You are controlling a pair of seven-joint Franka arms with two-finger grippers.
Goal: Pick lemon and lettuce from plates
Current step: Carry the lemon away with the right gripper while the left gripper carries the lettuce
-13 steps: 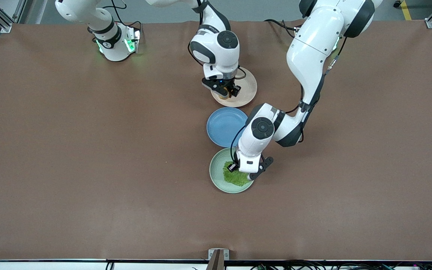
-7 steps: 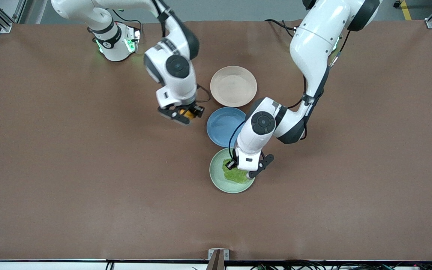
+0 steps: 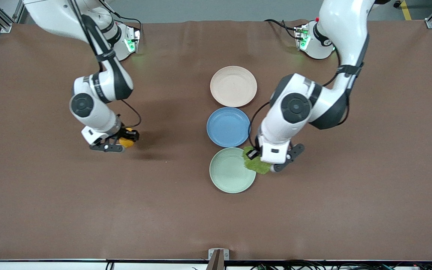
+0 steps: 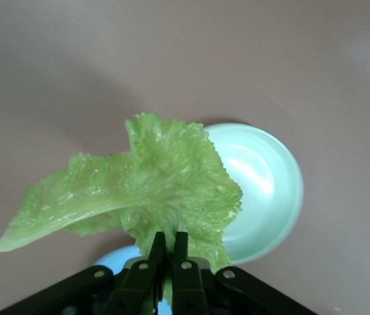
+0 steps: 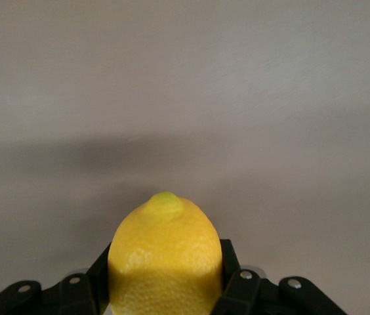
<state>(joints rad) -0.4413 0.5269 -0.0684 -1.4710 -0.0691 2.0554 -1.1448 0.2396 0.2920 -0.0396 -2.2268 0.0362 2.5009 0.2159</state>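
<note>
green and crinkly, the lettuce (image 4: 139, 190) hangs pinched by its edge in my left gripper (image 4: 167, 252), over the rim of the mint plate (image 3: 231, 176) on the side toward the left arm's end of the table. my right gripper (image 3: 120, 141) is clamped on the lemon (image 3: 126, 142) over bare brown table (image 3: 51, 187), well apart from the beige-pink plate (image 3: 233, 86), toward the right arm's end.

to do this step well, i judge i should carry the leaf slowly, since so thin a pinch could let it slip or flap, and clear the plate rim before lowering. the lemon looks firmly seated, so i'd lower it gently to stop it rolling.

against half a second ago, the lettuce was down on the mint plate and is now lifted off toward its edge; the lemon was beside the blue plate (image 3: 228, 126) and has travelled much farther from the plates.
</note>
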